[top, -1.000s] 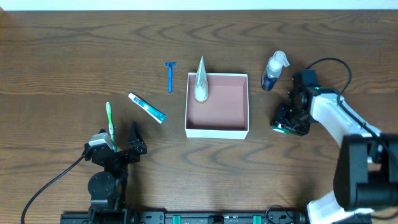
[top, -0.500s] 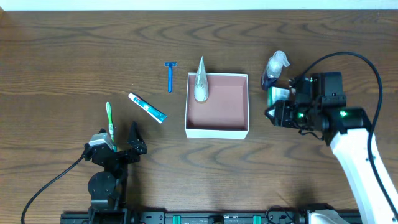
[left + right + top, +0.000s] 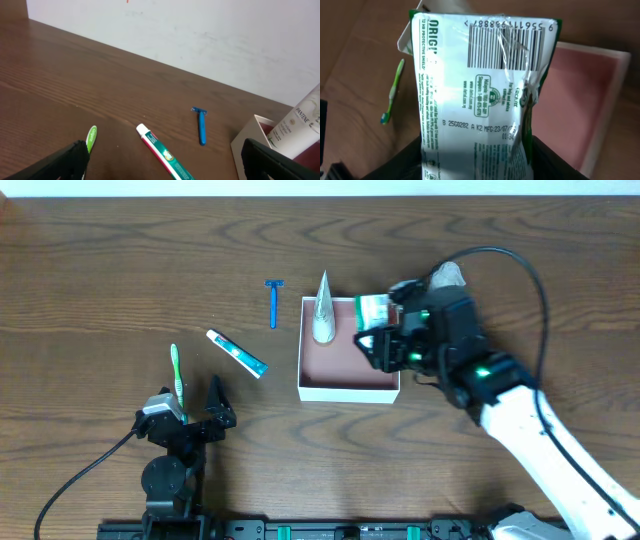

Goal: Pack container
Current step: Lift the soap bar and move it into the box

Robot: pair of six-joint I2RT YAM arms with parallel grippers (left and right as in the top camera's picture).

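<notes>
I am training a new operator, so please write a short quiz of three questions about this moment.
1. True or false: the right claw holds a packet over a corner of the box.
2. What is already in the box? A) a white tube B) a razor C) toothpaste
3. Fill in: the toothbrush is ____ in colour.
Key: 1 true; 2 A; 3 green.
</notes>
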